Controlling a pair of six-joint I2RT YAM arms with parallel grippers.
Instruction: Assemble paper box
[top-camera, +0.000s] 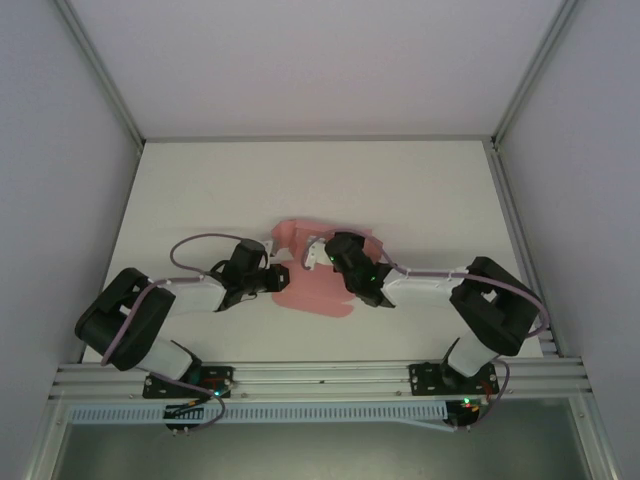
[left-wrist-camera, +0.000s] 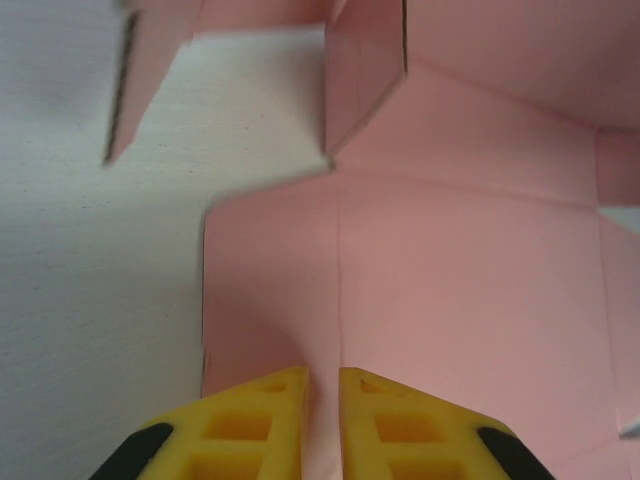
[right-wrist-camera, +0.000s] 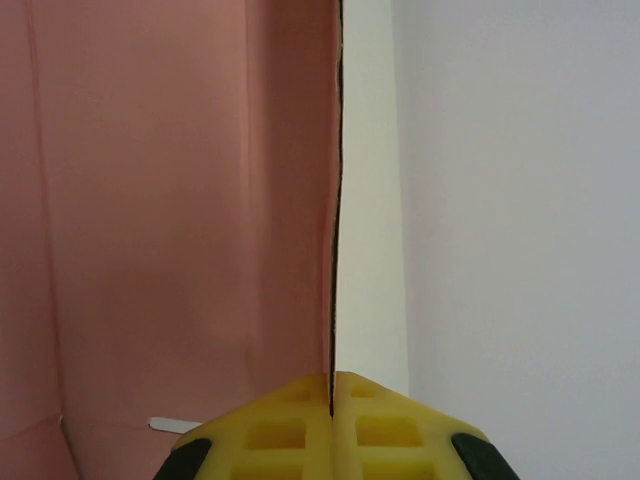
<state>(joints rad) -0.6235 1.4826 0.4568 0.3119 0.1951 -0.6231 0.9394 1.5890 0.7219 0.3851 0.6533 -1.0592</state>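
Pink paper box (top-camera: 310, 292), yel/blk claw fingers (left-wrist-camera: 250, 430), wht table (top-camera: 400, 190)

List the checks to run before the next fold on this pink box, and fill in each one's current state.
1. Right hand pinches the paper box by its edge: ok.
2. Left hand has a grip on the card: cannot tell; it sits nearly closed over it.
3. Side flap raised off the sheet: ok.
4. Box closed into shape: not ok; most of it lies flat on the table.
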